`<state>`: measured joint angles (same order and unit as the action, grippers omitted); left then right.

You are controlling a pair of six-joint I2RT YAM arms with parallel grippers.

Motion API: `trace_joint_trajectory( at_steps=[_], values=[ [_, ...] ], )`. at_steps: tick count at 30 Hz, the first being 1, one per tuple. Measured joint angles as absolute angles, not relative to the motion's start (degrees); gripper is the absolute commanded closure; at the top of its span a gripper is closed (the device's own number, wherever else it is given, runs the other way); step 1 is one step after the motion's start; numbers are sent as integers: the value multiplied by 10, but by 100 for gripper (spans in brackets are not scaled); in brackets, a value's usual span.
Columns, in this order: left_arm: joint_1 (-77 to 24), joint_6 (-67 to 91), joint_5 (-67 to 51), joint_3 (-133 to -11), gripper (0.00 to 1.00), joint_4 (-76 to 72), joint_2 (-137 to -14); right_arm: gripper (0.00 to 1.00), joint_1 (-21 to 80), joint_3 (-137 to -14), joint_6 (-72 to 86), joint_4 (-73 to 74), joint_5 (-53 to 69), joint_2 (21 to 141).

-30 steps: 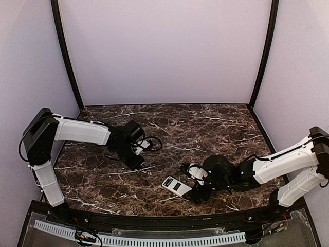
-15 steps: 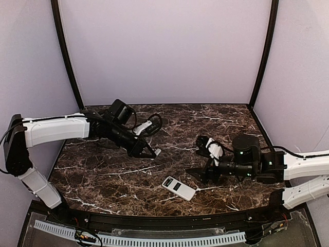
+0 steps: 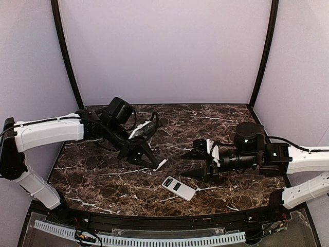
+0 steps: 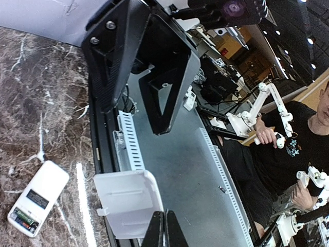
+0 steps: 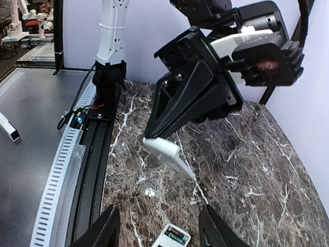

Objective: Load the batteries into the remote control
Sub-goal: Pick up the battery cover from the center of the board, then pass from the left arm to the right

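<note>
Top external: left gripper (image 3: 153, 161) over mid-table, jaws pinched on thin white cover (image 3: 161, 164) (battery lid, probably). Remote (image 3: 179, 188) lies flat near front edge (image 3: 154, 215), back up, dark recess showing, just right of cover and nearer the bases. Right gripper (image 3: 194, 163) hovers just behind remote, jaws spread wide, empty. Batteries made out in recess. Remote likely light, stiff, slick plastic, apt to skid on marble (image 3: 92, 177); best taken across long sides, clear of recess. Front edge close; open marble behind and left.
</note>
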<state>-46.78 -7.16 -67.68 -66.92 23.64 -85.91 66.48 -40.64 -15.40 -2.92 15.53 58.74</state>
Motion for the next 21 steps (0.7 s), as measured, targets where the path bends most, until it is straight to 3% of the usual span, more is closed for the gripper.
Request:
trace_joint_trajectory(
  at_steps=[18,21],
  values=[
    [-529,-135,-722,-736,100,311,-894,52,677,-450,-186,-25,225,649],
    [-536,-147,-722,-743,100,327,-906,59,677,-455,-189,-25,227,650]
  ],
)
